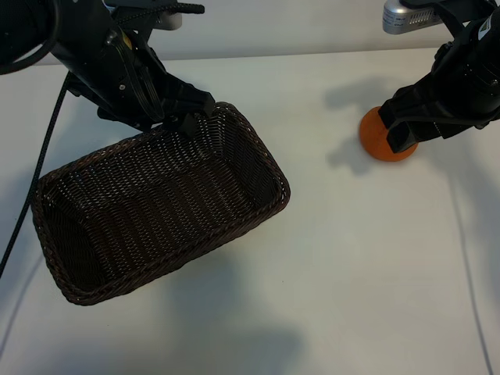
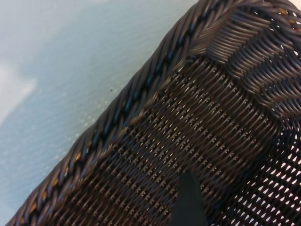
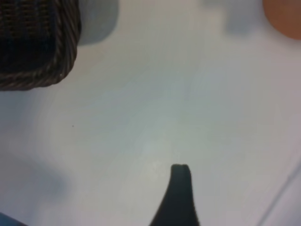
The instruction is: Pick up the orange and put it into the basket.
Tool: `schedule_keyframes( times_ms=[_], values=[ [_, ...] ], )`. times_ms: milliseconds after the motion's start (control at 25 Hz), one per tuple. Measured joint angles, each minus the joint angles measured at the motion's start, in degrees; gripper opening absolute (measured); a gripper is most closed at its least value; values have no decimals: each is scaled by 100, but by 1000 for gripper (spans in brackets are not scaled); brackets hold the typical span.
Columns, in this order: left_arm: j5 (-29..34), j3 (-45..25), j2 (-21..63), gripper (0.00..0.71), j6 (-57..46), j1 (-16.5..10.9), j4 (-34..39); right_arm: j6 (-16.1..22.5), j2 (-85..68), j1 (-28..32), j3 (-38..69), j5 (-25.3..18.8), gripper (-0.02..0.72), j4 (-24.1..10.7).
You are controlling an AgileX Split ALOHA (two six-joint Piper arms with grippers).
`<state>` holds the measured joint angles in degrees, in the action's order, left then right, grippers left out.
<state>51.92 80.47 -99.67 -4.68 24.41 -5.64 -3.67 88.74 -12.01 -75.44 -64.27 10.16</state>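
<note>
Two arms here, but only one of them really matters for the next move imo.

Biggest thing first: the surface (image 1: 351,273), plain white, mostly bare. On it the basket (image 1: 156,211), dark woven wicker, sitting at about 9 o'clock of the exterior view w/ its long axis running roughly 8-to-2 o'clock. Nothing inside it that I can see.

Left end effector (image 1: 191,117) hangs right over the basket's far rim near the 2 o'clock corner, fingers spread apart, holding nothing. Its wrist cam is mostly wicker plus one dark fingertip (image 2: 188,200).

Right end effector (image 1: 402,125) is over at 2 o'clock of the view, pointing steeply down, fingers apart too, nothing clamped. One dark finger overlaps the orange (image 1: 379,137) in the exterior view, but can't tell if it's touching or just hovering in front of it.

The orange is on the surface, well apart from the basket, at approx 3 o'clock from the basket's near corner. It's round so no real grasp axis to worry abt. It's just beside the right end effector, slightly toward 8 o'clock of it, so right arm is way closer. In the right wrist cam the orange (image 3: 284,16) only peeks in at a corner, so I'd guess the end effector isn't centred over it yet.
</note>
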Motion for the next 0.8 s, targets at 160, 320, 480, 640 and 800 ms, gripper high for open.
schedule_keyframes(
  times_ms=[160,320,480,640,800],
  values=[
    [63,0,13,579,4,0,23,0,0,0,0,0,596,0],
    [698,0,229,579,-446,0,564,0,0,0,0,0,596,-27],
    [1186,-40,696,579,-1275,0,1290,-5,0,0,0,0,594,-59],
    [1207,-463,1340,579,-1888,0,1541,-5,0,0,0,0,577,-117],
    [1214,-1281,1924,579,-2411,0,1604,-5,0,0,0,-4,573,-145]
  ],
)
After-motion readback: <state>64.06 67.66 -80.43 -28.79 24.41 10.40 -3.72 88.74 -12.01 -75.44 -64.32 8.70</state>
